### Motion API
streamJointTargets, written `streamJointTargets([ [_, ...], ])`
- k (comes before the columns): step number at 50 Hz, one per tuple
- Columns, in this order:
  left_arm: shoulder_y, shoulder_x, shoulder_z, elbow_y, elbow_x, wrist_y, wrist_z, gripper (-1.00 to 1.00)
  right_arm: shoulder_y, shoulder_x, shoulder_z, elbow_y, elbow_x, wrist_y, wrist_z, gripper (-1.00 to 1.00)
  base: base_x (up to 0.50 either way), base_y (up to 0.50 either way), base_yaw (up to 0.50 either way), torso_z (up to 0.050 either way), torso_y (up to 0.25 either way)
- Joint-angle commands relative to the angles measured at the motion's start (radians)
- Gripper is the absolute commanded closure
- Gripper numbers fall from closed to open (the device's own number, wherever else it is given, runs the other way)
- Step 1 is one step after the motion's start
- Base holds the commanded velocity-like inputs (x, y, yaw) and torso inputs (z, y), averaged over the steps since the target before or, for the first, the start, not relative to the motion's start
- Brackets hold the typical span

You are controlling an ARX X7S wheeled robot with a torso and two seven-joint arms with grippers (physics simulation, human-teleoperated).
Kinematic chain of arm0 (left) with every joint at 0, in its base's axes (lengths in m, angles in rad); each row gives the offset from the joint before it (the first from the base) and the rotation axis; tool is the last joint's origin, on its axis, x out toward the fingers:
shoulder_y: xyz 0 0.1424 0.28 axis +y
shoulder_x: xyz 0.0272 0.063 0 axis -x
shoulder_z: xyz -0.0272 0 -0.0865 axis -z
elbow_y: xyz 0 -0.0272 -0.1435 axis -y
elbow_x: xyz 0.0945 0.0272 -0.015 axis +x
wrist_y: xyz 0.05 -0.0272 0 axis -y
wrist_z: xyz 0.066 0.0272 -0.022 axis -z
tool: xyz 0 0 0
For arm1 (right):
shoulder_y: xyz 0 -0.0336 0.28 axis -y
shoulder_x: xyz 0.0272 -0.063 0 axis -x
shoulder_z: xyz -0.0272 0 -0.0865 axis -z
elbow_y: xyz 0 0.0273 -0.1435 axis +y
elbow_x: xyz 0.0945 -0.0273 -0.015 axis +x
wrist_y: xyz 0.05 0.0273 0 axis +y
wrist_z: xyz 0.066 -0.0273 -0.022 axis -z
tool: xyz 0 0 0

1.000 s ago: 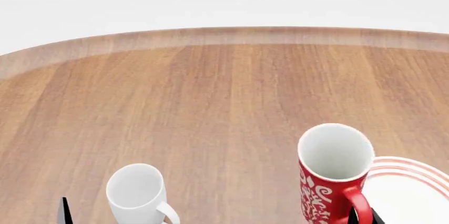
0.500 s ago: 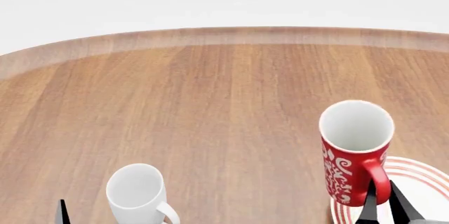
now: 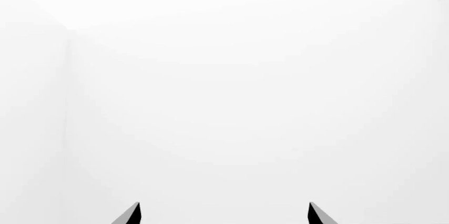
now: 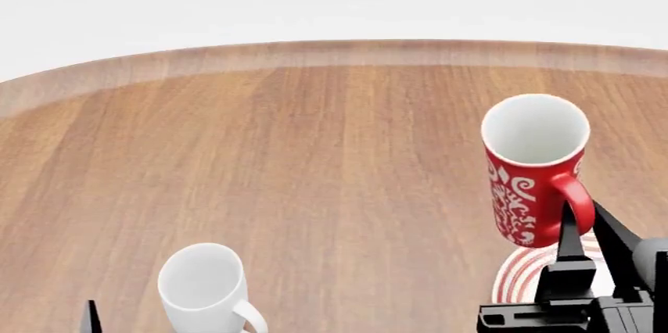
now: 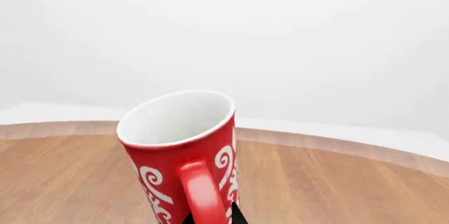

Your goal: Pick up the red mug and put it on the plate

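The red mug (image 4: 533, 173) with white swirls hangs in the air, upright, above the near right of the wooden table. My right gripper (image 4: 587, 220) is shut on its red handle (image 5: 203, 195); the wrist view shows the mug (image 5: 184, 153) close up with its white inside. Under the mug, only a slice of the plate (image 4: 517, 278) with red rings shows, the rest hidden by the mug and my arm. A fingertip (image 4: 92, 316) of my left gripper peeks in at the bottom left. In the left wrist view the left gripper (image 3: 223, 214) stands open with nothing between its tips.
A plain white mug (image 4: 205, 286) stands at the near left of the round wooden table (image 4: 313, 153). The table's far edge curves across the back, with white floor beyond.
The right gripper has lifted the red mug up and slightly right, off the table, so it now hangs over the plate. The white mug and left arm have not moved.
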Motion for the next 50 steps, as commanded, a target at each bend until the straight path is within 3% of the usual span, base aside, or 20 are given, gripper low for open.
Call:
streamJointTargets([
  [1,-0.004,0.003,0.004,-0.001,0.004,-0.008,-0.002,-1.00,0.108,0.067,0.030,0.090,0.096,0.029,-0.099,1.00,0.00,0.00,0.00,0.000,0.000],
  [12,-0.014,0.002,0.005,-0.014,0.001,-0.004,-0.003,-1.00,0.206,0.122,0.013,0.193,0.120,0.046,-0.195,1.00,0.00,0.00,0.00,0.000,0.000],
  [26,-0.017,0.003,0.009,-0.015,0.006,-0.005,-0.008,-1.00,0.389,0.178,-0.104,0.378,0.002,0.021,-0.364,1.00,0.00,0.00,0.00,0.000,0.001],
  [50,-0.010,-0.001,0.012,-0.013,0.011,-0.004,-0.016,-1.00,0.585,0.132,-0.175,0.753,-0.052,-0.100,-0.669,1.00,0.00,0.00,0.00,0.000,0.000],
])
